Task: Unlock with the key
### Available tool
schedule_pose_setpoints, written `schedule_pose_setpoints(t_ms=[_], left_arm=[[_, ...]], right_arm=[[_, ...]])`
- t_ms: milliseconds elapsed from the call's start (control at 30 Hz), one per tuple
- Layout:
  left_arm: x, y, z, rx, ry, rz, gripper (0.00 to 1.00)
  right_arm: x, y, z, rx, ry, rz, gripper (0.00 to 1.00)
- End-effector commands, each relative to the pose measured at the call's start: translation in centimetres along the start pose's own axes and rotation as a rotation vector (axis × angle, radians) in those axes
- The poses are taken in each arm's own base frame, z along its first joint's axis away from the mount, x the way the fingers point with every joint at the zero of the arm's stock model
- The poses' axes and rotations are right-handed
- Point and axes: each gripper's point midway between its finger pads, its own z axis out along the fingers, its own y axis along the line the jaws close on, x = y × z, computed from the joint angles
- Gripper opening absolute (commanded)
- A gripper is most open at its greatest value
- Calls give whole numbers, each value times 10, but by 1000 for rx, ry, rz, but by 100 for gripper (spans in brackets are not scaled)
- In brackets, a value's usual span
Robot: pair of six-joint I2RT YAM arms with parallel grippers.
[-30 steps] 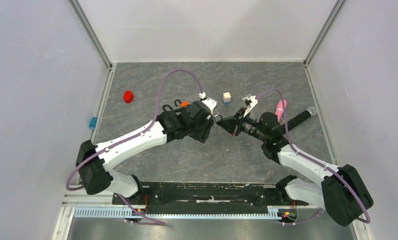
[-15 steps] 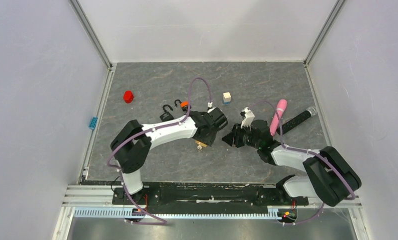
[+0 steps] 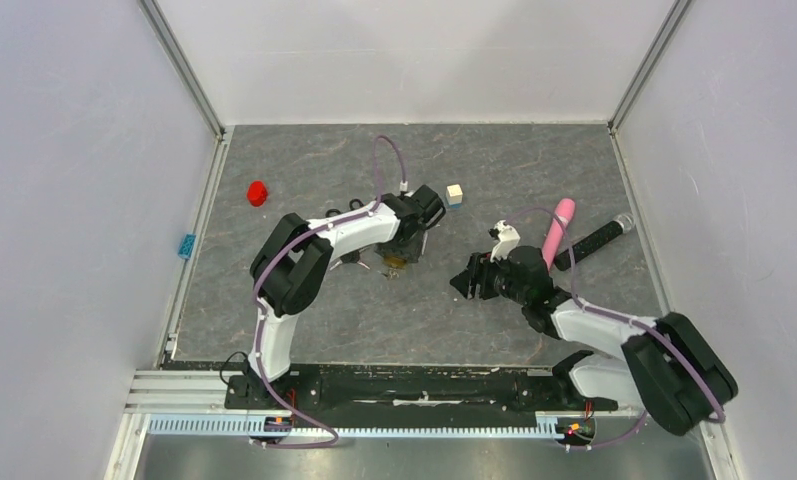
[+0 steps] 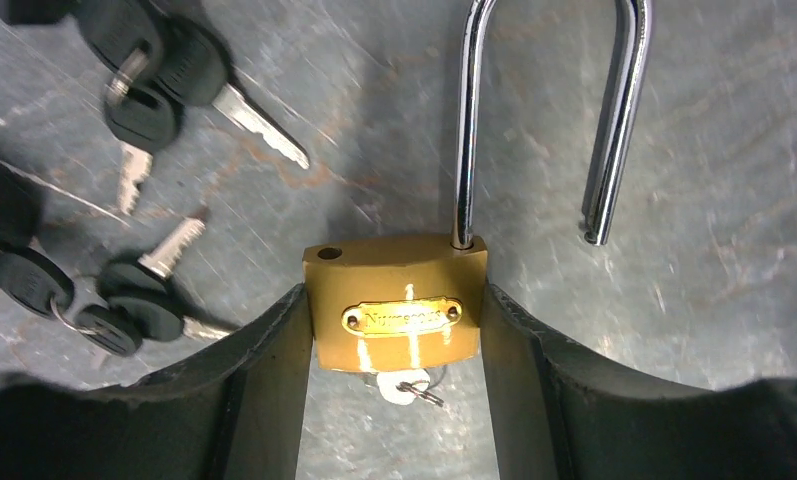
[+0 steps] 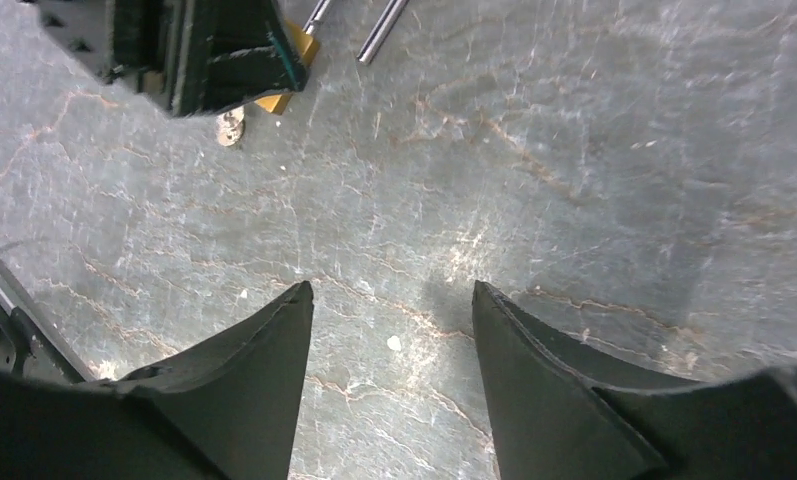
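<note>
Top external view, grey table (image 3: 494, 170), left gripper (image 4: 394, 297) clamped on brass padlock (image 4: 399, 320) near table centre, right gripper (image 5: 391, 290) spread wide, empty, at its 4 o'clock, left wrist view, shackle (image 4: 466, 120) sprung open toward 12 o'clock, spare keys (image 4: 164, 70) at 10 o'clock, small key (image 4: 406, 385) at padlock's base, 6 o'clock

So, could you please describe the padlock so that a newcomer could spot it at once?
Look at the middle of the grey table, where the left gripper reaches down. The brass padlock sits clamped between its fingers, a silver key in its base. Unlike the loose black-headed keys beside it, it is gold-coloured with a tall chrome shackle standing open.
</note>
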Motion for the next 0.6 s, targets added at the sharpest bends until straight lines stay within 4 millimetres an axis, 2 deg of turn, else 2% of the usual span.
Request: schedule_pose_setpoints(t_ms=[0, 100, 167, 267, 433, 567], left_arm=[[-13, 23, 20, -80, 7, -42, 3], [-25, 33, 16, -107, -16, -57, 11], [-34, 37, 9, -109, -35, -78, 25], [-43, 43, -8, -108, -73, -102, 40], [-55, 55, -54, -71, -168, -141, 62], [-61, 76, -104, -55, -286, -180, 80]], right_arm=[[-24, -6, -12, 60, -83, -64, 64], [-37, -9, -23, 102, -129, -94, 70], [-49, -12, -33, 144, -166, -116, 75], [-67, -19, -51, 223, -223, -149, 85], [-102, -31, -94, 377, -361, -184, 97], [-128, -40, -138, 511, -489, -194, 98]])
